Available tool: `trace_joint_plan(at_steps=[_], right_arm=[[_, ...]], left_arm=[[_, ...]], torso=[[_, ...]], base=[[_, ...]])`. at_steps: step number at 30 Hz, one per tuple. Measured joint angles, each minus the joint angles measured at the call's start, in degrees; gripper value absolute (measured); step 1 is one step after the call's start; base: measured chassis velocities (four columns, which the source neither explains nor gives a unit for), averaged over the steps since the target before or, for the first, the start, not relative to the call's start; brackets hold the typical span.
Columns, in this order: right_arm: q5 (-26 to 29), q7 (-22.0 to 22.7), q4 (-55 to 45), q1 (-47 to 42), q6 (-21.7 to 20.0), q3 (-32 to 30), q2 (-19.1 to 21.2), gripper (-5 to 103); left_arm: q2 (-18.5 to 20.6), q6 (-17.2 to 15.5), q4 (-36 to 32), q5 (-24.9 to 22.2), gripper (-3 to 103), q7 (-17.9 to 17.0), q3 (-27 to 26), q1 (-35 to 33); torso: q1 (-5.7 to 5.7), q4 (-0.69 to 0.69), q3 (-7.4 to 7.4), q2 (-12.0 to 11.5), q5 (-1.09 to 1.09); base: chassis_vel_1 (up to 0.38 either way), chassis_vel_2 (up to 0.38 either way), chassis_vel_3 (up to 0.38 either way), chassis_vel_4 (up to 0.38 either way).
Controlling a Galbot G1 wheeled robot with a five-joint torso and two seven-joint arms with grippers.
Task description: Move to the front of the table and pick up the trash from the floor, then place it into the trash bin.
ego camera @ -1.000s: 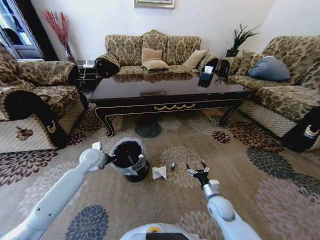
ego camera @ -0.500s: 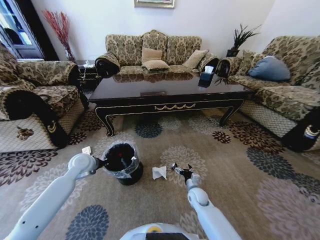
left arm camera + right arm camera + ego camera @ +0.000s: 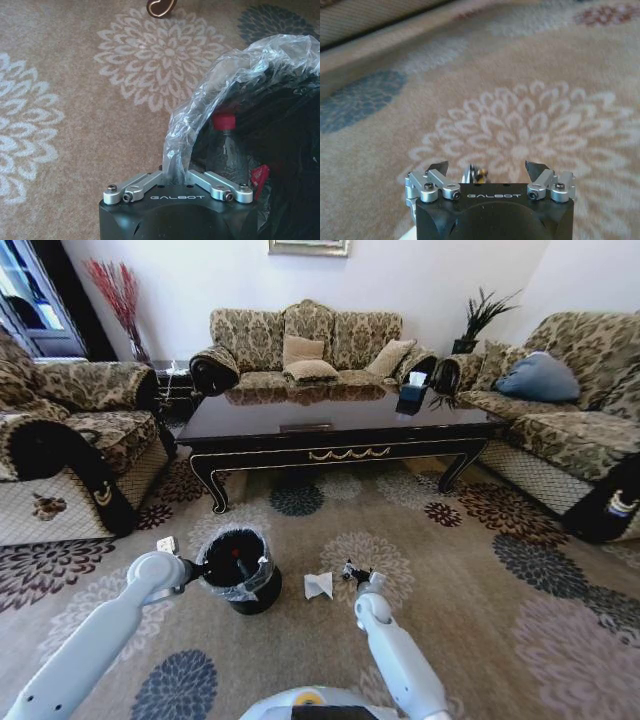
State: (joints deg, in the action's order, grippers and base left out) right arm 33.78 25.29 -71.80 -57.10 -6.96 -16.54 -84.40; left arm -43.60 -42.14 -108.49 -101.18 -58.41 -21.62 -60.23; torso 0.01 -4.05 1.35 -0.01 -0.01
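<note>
Fingers of the right gripper [image 3: 487, 170] spread around a small scrap [image 3: 476, 174] on the floor [image 3: 480, 570]; left gripper [image 3: 176, 180] pinches the bin [image 3: 238, 570] liner. Paper [image 3: 318, 585] lies between.

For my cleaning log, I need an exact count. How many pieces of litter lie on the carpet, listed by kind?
Crumpled white paper pieces: 1
Small dark shiny scrap, at the open right tool: 1
Total on the beige flower-patterned carpet: 2
</note>
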Motion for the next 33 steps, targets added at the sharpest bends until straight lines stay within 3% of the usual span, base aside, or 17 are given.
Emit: trace_joint_plan(at_steps=[9,23,27,29,31,33], right_arm=[[6.53,3.28,6.29,4.17,-1.29,-0.95,-5.39,87],[9.6,3.15,12.88,7.73,-0.68,-2.78,-6.78,87],[10.3,2.67,14.8,9.2,-0.48,-3.19,-7.21,79],[10.63,2.34,16.06,10.29,-0.31,-3.8,-7.58,69],[10.65,2.2,16.71,10.71,-0.19,-4.14,-7.66,69],[10.61,1.8,17.59,11.16,0.05,-4.53,-7.55,58]], left_arm=[[2.06,0.01,0.76,-1.77,0,-0.22,0.99,2.73],[2.21,0.01,1.9,-1.97,0,-0.41,2.72,4.02],[2.11,0.01,2.05,-1.94,0,-0.54,3.08,4.17],[2.14,0.01,2.06,-1.87,0,-0.57,3.09,4.19],[2.18,0.01,2.06,-1.88,0,-0.57,3.06,4.19],[2.28,0.01,2.08,-1.87,0,-0.57,2.84,4.03]], torso=[[0.0,0.0,0.0,0.0,0.0],[0.0,-0.01,0.0,0.01,0.0],[0.0,0.0,0.0,0.01,0.0],[0.0,0.0,0.0,0.01,0.0],[0.0,0.0,0.0,0.01,0.01],[0.0,0.0,0.0,0.01,0.0]], base=[[0.0,0.0,0.0,0.0],[0.0,0.0,0.0,0.0],[0.0,0.0,0.0,0.0],[0.0,0.0,0.0,0.0],[0.0,0.0,0.0,0.0],[0.0,0.0,0.0,0.0]])
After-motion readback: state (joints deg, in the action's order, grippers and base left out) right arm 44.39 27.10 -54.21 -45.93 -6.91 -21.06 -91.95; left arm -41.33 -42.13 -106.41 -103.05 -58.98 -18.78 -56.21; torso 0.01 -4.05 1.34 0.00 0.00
